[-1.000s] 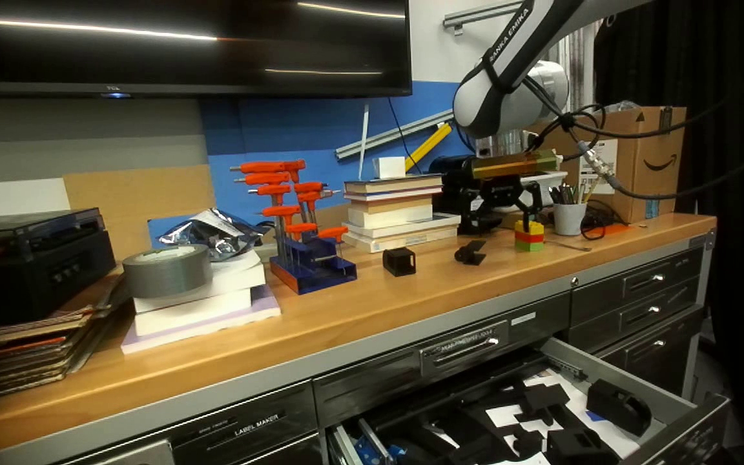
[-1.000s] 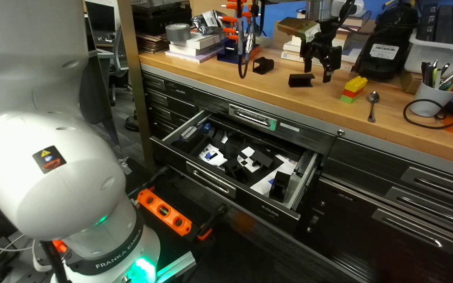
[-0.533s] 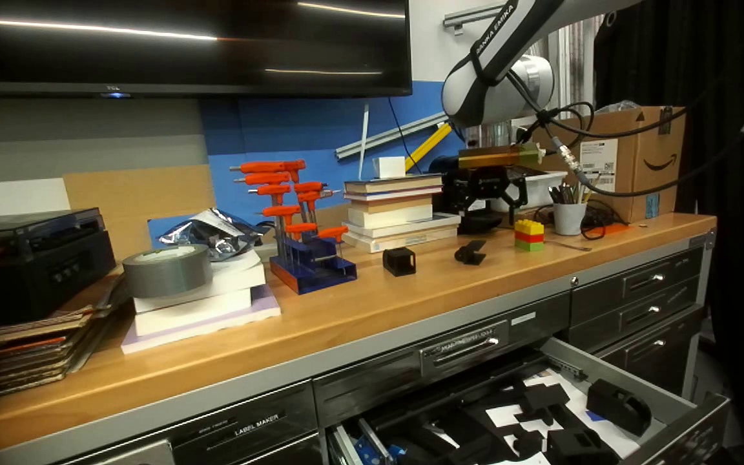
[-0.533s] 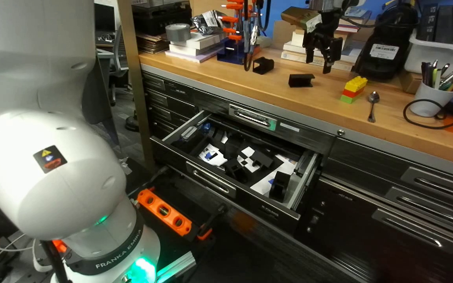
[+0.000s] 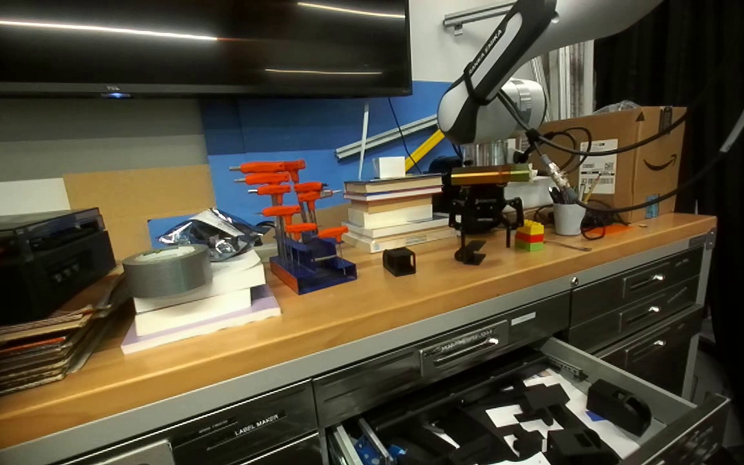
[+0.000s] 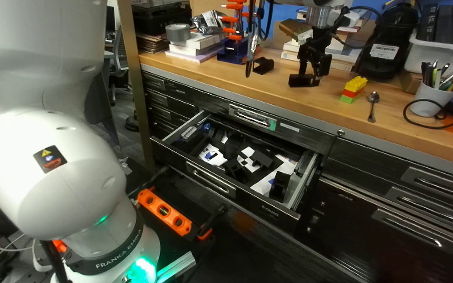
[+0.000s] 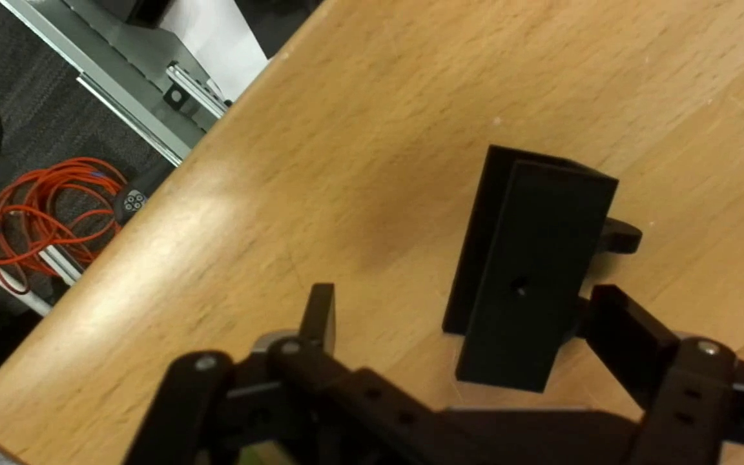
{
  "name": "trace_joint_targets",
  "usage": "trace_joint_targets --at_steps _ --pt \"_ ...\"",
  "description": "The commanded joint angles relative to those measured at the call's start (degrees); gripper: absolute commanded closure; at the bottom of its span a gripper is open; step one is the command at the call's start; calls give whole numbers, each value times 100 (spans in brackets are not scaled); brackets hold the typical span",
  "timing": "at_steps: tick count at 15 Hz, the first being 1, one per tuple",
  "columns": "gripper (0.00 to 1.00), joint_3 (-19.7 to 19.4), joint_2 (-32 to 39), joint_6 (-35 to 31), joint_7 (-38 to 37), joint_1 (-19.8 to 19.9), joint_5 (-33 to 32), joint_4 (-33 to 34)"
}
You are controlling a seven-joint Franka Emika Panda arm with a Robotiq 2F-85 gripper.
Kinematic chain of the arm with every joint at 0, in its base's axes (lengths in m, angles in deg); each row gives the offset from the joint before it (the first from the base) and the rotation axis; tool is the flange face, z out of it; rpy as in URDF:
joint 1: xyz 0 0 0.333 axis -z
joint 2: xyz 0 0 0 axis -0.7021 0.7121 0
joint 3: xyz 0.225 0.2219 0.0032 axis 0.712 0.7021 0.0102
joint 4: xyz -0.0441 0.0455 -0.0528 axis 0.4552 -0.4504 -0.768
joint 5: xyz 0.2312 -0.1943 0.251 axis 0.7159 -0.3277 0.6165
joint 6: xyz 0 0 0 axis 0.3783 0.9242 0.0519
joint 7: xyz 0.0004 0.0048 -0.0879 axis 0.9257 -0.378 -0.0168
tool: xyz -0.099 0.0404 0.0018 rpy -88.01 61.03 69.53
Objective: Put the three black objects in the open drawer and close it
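Over pale wooden counter [image 5: 346, 303], now dips with two-fingered black tool [image 7: 464, 297] spread apart near oblong matte-black block [image 7: 537, 271], probably for grasping.

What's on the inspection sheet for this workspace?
Surface: light brown wooden benchtop, faint marks.
Job's things: black channel-shaped piece and black hollow block on benchtop; dark grey metal drawer open, holding black pieces; third object not identifiable.
Clutter: yellow, red and green brick stack, silver metal spoon.
Gripper: black two-finger gripper open, channel-shaped piece between jaws, contact unclear.
Cables: black cable hangs looped; orange cable coiled below benchtop.
Surroundings: black flat screen, brown cardboard box.
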Motion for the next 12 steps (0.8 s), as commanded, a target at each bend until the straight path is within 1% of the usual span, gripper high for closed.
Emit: trace_joint_targets --at_steps 1,5,9,12 --pt "0 -35 165 225 -138 -39 215 261" --pt "0 -23 222 278 -183 -29 306 312" --pt "0 15 198 511 -112 -4 462 350" --pt "0 14 152 648 -161 -52 442 338"
